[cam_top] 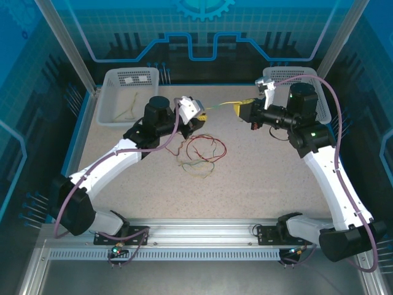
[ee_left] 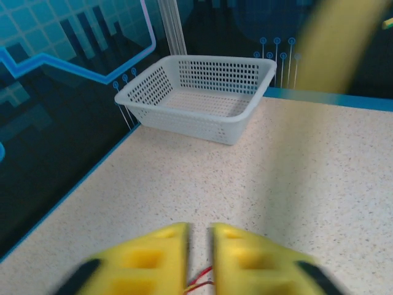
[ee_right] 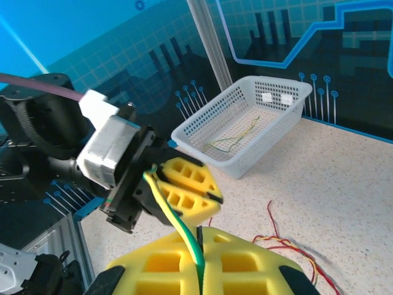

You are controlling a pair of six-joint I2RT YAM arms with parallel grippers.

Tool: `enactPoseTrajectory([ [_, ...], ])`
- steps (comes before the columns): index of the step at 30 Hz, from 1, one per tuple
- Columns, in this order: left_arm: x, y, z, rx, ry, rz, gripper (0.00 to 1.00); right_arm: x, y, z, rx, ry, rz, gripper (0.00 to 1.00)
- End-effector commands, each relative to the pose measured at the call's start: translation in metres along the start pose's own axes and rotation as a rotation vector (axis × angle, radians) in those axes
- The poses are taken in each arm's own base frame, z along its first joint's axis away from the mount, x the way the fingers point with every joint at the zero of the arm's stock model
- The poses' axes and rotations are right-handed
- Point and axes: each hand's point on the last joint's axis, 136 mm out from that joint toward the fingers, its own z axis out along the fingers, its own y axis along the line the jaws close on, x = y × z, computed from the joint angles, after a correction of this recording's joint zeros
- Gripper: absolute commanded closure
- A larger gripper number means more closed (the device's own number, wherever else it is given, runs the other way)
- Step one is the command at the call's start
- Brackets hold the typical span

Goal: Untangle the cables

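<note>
My right pincer (ee_right: 201,270) clamps one yellow-green wire (ee_right: 176,225), and my left pincer is closing on it. Light, limp, slippery: I'd grip near its ends.

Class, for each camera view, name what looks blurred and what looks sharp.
Left wrist: the left gripper at the bottom is soft, a yellow smear blurs the top right, the basket is crisp. Right wrist: the yellow-green cable is sharp. Top external: even light, table sharp.
</note>
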Motion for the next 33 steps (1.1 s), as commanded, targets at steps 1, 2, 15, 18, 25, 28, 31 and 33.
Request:
enactPoseTrajectory([
  [1,-0.035,0.003,-0.011,-0.022,-0.098,-0.005,0.97,-0.001,-0.009,-0.003,0.086,-0.007,-0.027,1.00],
  [2,-0.039,0.000,-0.013,-0.003,-0.116,-0.023,0.99,-0.001,-0.017,-0.002,0.121,-0.007,-0.018,1.00],
  [15,-0.102,0.003,-0.034,0.137,-0.538,-0.316,1.00,0.068,-0.057,0.069,0.049,0.034,0.162,1.00],
  [18,-0.108,0.018,-0.037,0.157,-0.621,-0.394,1.00,0.097,-0.054,0.089,-0.023,0.043,0.207,1.00],
  [25,-0.097,0.012,-0.012,0.060,-0.498,-0.331,1.00,0.127,-0.026,0.120,-0.115,0.104,0.198,1.00],
  [28,-0.096,0.012,-0.017,0.049,-0.527,-0.328,1.00,0.127,-0.020,0.123,-0.129,0.110,0.179,1.00],
  [31,-0.090,0.011,-0.016,0.044,-0.480,-0.327,1.00,0.121,-0.032,0.115,-0.050,0.099,0.177,1.00],
  [33,-0.086,0.008,-0.018,0.046,-0.461,-0.320,1.00,0.115,-0.040,0.105,-0.015,0.074,0.177,1.00],
])
